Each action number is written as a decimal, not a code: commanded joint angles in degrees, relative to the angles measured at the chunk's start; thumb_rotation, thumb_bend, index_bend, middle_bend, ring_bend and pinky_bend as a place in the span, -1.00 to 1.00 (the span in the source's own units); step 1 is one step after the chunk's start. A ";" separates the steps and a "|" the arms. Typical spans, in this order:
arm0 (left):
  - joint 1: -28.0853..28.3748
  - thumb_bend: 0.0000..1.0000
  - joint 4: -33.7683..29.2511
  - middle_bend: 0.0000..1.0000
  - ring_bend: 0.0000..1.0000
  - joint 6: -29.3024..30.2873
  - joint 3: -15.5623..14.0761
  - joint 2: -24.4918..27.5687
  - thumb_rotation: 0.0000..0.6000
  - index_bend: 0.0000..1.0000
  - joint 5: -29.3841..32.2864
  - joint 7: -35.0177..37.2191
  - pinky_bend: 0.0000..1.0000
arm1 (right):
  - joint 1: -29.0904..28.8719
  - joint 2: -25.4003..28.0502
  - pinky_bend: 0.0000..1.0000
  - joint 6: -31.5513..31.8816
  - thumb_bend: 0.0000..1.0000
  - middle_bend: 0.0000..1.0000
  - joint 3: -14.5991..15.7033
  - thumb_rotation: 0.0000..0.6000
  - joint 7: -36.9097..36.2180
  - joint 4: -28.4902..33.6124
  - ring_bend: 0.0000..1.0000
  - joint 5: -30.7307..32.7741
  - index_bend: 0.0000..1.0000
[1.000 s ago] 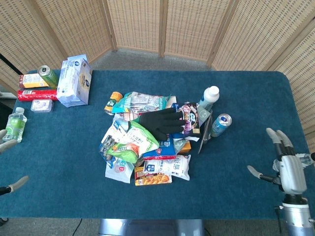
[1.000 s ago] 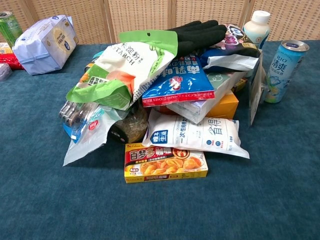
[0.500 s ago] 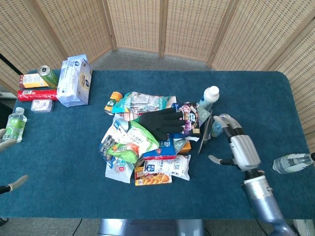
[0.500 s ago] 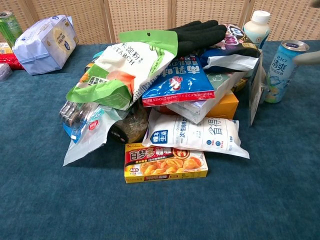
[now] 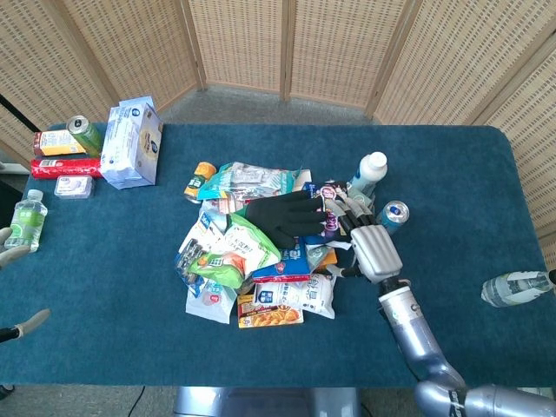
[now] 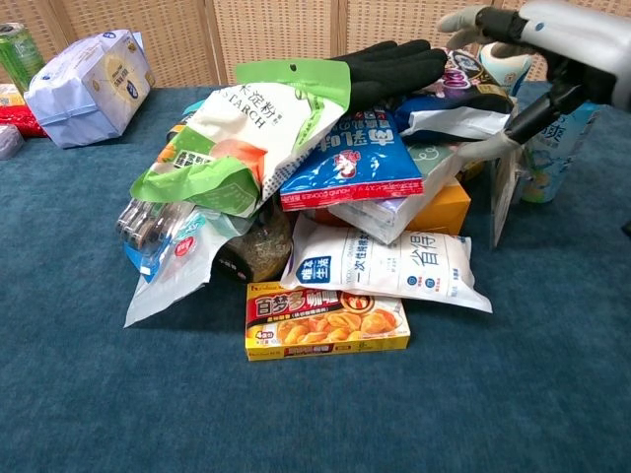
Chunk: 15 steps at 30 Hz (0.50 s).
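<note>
- Your right hand [image 5: 369,246] hovers over the pile's right edge, fingers spread, holding nothing, fingertips near the black glove [image 5: 282,216].
- Your left hand [image 5: 16,282]: fingers apart, empty, at the table's left edge.

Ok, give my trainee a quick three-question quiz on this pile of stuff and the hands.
1. True or false: the right hand holds the black glove.
2. Which lies at the front of the pile, nearest the chest camera? A) yellow box B) green pouch C) white bottle
3. Fill in: the blue can stands on the robot's ____ side of the pile.

Key: 1 false, its fingers are spread over the pile's right edge, gripping nothing. 2 A. 3 right.
</note>
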<state>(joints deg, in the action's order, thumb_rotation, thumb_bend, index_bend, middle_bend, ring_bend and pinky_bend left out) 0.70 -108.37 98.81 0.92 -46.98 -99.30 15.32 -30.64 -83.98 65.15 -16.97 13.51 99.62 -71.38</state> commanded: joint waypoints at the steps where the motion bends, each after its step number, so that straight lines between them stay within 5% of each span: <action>1: 0.01 -1.00 0.09 -1.00 -1.00 0.02 0.12 0.07 1.00 -0.60 0.29 0.20 -1.00 | -1.44 -2.10 -1.00 -0.55 -1.00 -1.00 -0.83 1.00 -0.46 -2.91 -1.00 1.52 -1.00; 9: 0.04 -1.00 0.26 -1.00 -1.00 -0.04 0.44 0.23 1.00 -0.60 1.21 0.90 -1.00 | -1.89 -7.37 -1.00 3.33 -1.00 -1.00 0.30 1.00 -3.92 -10.71 -1.00 -1.52 -1.00; 12: 0.14 -1.00 0.23 -1.00 -1.00 -0.32 0.37 0.16 1.00 -0.60 1.08 0.74 -1.00 | -1.98 -8.61 -0.77 3.64 -1.00 -0.96 0.85 1.00 -5.73 -12.54 -0.90 -2.29 -1.00; 14: 0.15 -1.00 0.18 -1.00 -1.00 -0.44 0.31 0.13 1.00 -0.60 0.95 0.56 -1.00 | -2.11 -9.38 -0.46 3.76 -1.00 -0.66 1.15 1.00 -7.09 -13.68 -0.59 -2.87 -0.91; 15: 0.11 -1.00 0.14 -1.00 -1.00 -0.40 0.27 0.14 1.00 -0.60 0.89 0.54 -1.00 | -2.19 -9.54 -0.26 3.48 -1.00 -0.35 1.43 1.00 -7.82 -14.01 -0.33 -3.10 -0.73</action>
<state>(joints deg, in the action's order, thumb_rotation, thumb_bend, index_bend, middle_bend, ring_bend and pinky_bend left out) 0.83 -108.22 98.40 1.21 -46.84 -98.40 15.87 -32.68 -93.02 68.70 -15.98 6.56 86.14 -73.98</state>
